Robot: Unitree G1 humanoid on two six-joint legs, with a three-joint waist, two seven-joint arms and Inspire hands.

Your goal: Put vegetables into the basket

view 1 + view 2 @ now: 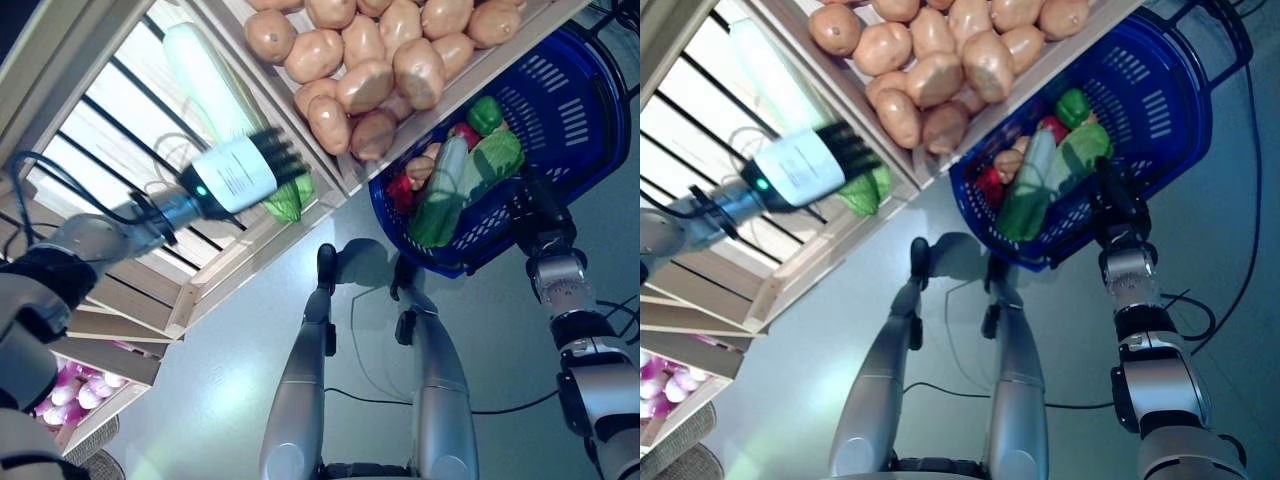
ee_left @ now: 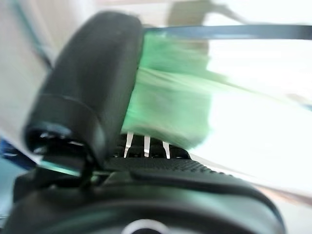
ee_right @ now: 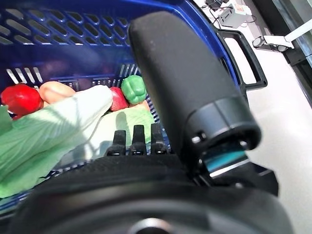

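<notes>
A long pale-green leafy cabbage [image 1: 205, 75] lies in a slatted wooden crate [image 1: 110, 130], its green end [image 1: 287, 200] near the crate's lower edge. My left hand [image 1: 240, 172] is open over that end; in the left wrist view the green leaves [image 2: 170, 107] sit between the thumb [image 2: 92, 87] and the fingers. The blue plastic basket [image 1: 560, 100] hangs to the right, with my right hand [image 1: 530, 205] open at its rim [image 3: 58, 195]. Inside lie a green pepper [image 1: 485, 113], red vegetables [image 3: 19, 97], a potato and more long green cabbages [image 1: 445, 190].
A wooden crate of potatoes [image 1: 370, 60] sits between the slatted crate and the basket. A lower bin at the far left holds purple onions [image 1: 70, 385]. Grey floor lies below the shelves.
</notes>
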